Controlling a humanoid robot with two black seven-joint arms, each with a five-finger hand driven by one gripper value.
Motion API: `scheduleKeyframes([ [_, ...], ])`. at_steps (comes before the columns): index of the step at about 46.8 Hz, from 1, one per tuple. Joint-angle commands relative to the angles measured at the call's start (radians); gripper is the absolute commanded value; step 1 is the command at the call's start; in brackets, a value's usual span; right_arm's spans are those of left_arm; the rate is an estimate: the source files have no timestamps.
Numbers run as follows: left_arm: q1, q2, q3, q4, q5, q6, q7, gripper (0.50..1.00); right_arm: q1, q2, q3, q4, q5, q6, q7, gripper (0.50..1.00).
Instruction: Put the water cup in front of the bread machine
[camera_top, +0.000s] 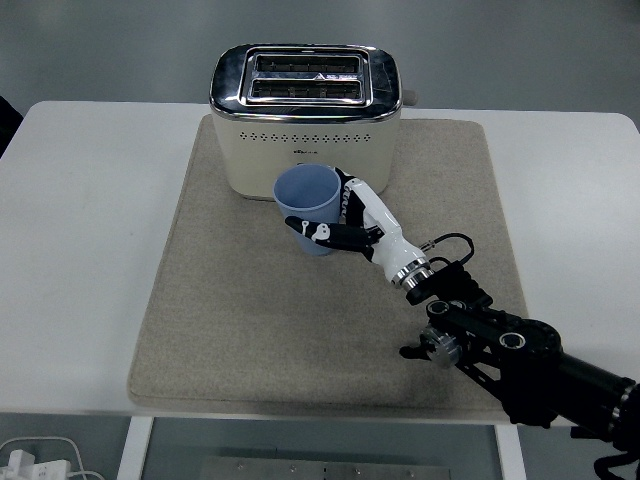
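One small mark on the toaster (305, 115) front is too small to read. Right hand (352, 222) has its fingers curled around the blue cup (308, 203), which is upright just in front of the toaster, over the beige mat (230, 320) on the white table (80, 250). At bottom left, white cables (35, 462) show below the table edge.

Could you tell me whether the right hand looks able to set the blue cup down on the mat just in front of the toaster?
Probably yes: the right hand grips the blue cup beside the toaster, over bare mat.
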Motion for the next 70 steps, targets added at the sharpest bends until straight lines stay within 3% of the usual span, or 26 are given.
scheduleKeyframes([
  [1, 0.001, 0.0, 0.0, 0.001, -0.001, 0.0, 0.0, 1.0, -0.002, 0.0, 0.002, 0.0, 0.0, -0.001, 0.0, 0.5],
  [20, -0.001, 0.0, 0.003, 0.001, 0.0, 0.0, 0.0, 1.0, -0.017, 0.0, 0.005, 0.0, 0.002, -0.001, 0.0, 0.517],
  [32, 0.001, 0.0, 0.003, 0.003, 0.0, 0.0, 0.0, 1.0, -0.034, 0.0, 0.012, 0.0, 0.002, -0.002, 0.0, 0.645],
  [33, -0.001, 0.0, 0.003, 0.003, 0.0, 0.0, 0.0, 1.0, -0.036, 0.0, 0.012, 0.0, 0.002, -0.002, 0.0, 0.662],
  [36, 0.001, 0.0, 0.002, 0.004, 0.0, 0.0, 0.0, 1.0, -0.036, 0.0, 0.016, 0.0, 0.003, -0.002, 0.0, 0.811],
  [41, -0.001, 0.0, 0.002, 0.004, 0.0, 0.0, 0.0, 1.0, -0.036, 0.0, 0.014, 0.0, 0.002, -0.022, 0.0, 0.86],
  [51, 0.001, 0.0, 0.0, 0.004, 0.0, 0.0, 0.0, 1.0, -0.034, 0.0, 0.016, 0.001, 0.003, -0.036, 0.0, 0.862],
  [70, 0.001, 0.0, 0.002, 0.007, 0.0, 0.0, 0.0, 1.0, -0.031, 0.0, 0.016, 0.01, 0.005, -0.034, 0.0, 0.915],
])
